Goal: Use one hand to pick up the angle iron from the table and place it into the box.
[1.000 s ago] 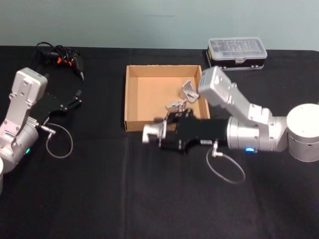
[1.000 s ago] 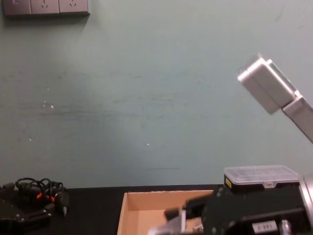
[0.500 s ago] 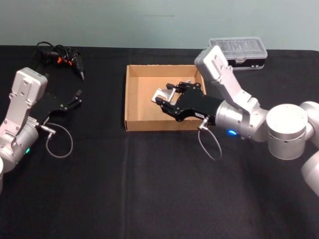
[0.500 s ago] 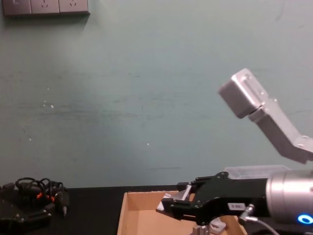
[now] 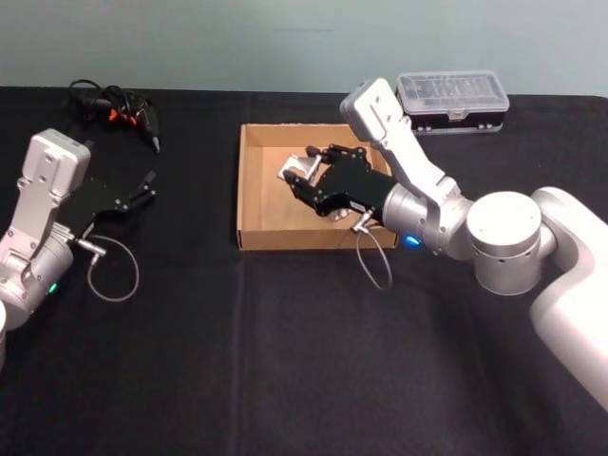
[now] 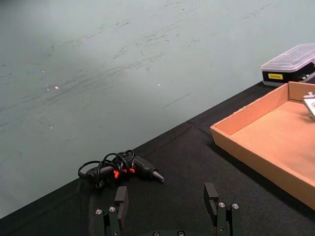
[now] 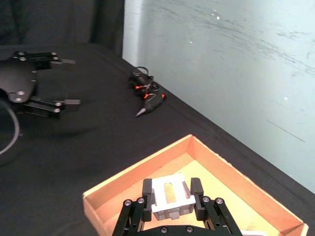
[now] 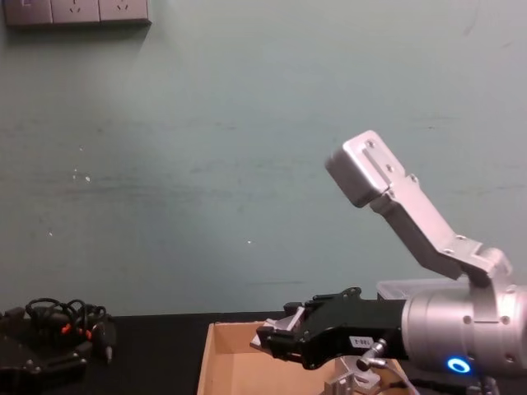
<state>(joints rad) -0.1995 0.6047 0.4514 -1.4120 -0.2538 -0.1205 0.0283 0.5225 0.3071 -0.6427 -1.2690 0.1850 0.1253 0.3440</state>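
Left gripper (image 5: 147,187) — parked near the left edge of the worktop (image 5: 285,361), fingers (image 6: 210,196) apart and holding nothing. A bundle of black cable (image 5: 109,104) lies at the far left corner. The box (image 5: 249,190) sits mid-worktop toward the far edge. Right gripper (image 5: 304,176) — raised over the box's interior, fingers clamped on the angle iron (image 7: 169,195). More metal brackets (image 8: 350,383) rest inside the box. A clear-lidded case (image 5: 452,100) stands at the far edge, right of the box.

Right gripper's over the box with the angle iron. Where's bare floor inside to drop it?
The right gripper holds the angle iron above the box. The floor along the left wall and front-left corner is bare. The right side is crowded: another bracket lies there beneath the arm.
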